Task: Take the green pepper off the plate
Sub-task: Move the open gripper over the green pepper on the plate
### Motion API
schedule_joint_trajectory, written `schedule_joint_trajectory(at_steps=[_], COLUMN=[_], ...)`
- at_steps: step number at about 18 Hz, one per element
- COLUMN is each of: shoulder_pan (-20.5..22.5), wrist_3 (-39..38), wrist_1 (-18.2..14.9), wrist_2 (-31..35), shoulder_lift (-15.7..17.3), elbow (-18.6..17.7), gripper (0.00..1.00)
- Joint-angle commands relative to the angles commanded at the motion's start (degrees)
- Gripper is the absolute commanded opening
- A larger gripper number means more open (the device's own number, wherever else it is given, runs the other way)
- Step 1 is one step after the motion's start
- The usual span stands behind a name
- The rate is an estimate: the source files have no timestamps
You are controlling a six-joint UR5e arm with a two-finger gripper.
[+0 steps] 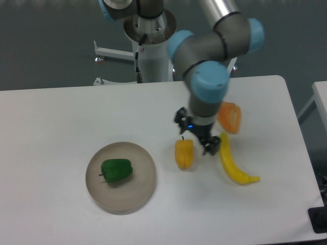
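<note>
The green pepper (116, 170) lies on its side on the round grey-beige plate (139, 192) at the front left of the white table. My gripper (194, 134) hangs at the table's middle, just above and to the right of a yellow-orange pepper (184, 153), well to the right of the plate. Its fingers are spread apart and hold nothing.
A yellow banana (232, 166) lies to the right of the gripper. An orange fruit piece (230, 117) sits behind it. The arm's base column (151, 48) stands behind the table's far edge.
</note>
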Motion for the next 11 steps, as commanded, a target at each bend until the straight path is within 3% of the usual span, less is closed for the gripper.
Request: schedule_joint_trajectory(at_steps=[2,11], shoulder_pan=[-2.55,-9.5], wrist_3=[-0.27,4.37], wrist_1=[4.03,5.2], wrist_2=[-1.49,-2.2], shoulder_lift=[-1.75,-4.4], elbow=[-0.09,-0.7], gripper=[1.0,1.0])
